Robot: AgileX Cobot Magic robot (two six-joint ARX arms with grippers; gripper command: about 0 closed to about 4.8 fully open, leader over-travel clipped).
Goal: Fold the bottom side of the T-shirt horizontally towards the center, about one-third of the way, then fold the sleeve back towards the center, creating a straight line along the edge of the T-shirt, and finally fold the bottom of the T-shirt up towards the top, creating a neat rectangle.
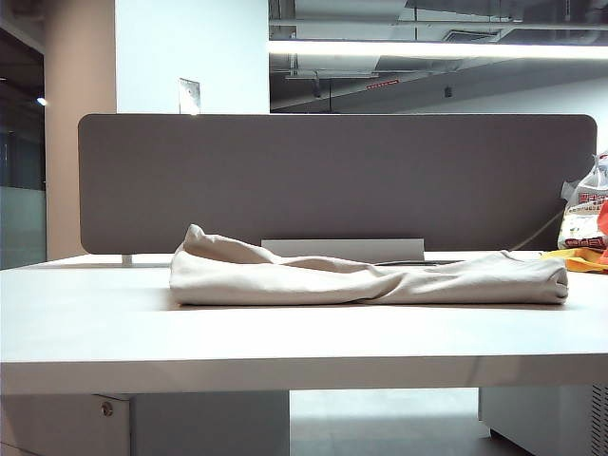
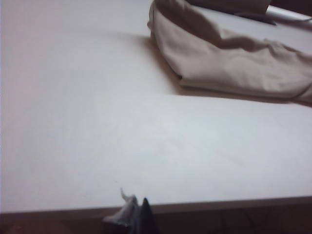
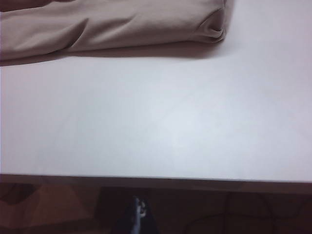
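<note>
White worktop carries your folded beige cotton T-shirt toward its back edge; your left pincer and right pincer, both pressed together, hang off its front edge.

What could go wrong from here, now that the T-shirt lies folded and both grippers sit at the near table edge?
The T-shirt lies as a loose, wrinkled roll, not a crisp rectangle, so it may slump or unfold by itself. The yellow cloth lies close beside its right end and could snag in any re-grip. Left gripper and right gripper are shut, off the shirt, and must reopen before correcting anything.
</note>
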